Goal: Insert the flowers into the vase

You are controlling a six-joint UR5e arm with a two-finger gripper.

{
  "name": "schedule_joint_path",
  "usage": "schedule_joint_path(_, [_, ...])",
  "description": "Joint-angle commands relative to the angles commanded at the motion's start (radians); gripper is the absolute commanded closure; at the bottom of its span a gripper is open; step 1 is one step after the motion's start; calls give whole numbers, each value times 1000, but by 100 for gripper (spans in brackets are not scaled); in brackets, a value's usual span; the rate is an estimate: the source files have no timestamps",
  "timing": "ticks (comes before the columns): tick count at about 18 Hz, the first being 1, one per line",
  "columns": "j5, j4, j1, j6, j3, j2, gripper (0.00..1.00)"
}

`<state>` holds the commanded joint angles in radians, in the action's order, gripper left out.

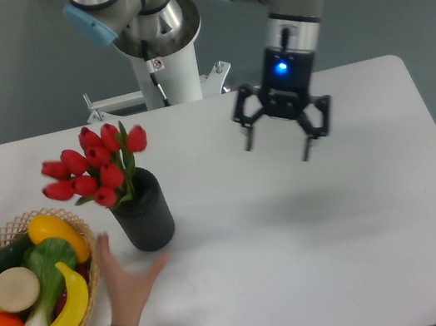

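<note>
Our pincer (287, 135) hangs open and empty above the worktop (314, 230). Well off to one side, the flowers (94, 169) already stand in the vase (144, 211). A person's hand (125, 285) beside it could tip it over.

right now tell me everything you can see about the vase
The vase is a dark grey-black cylinder with fine horizontal ribbing and a matte look; its material cannot be told for sure. It stands upright on the white table, left of centre, just right of the wicker basket without clearly touching it. The flowers, red tulips on green stems, sit in its round mouth and lean left. A person's hand reaches over the table just in front, apparently not touching it. The gripper hangs well to the right, jaws open.
</note>
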<state>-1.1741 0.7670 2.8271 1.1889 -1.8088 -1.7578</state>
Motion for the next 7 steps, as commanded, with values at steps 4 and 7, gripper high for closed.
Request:
schedule_joint_path(4, [-240, 8, 3, 3, 29, -64, 0])
schedule_joint_path(7, [-362, 60, 9, 29, 8, -65, 0])
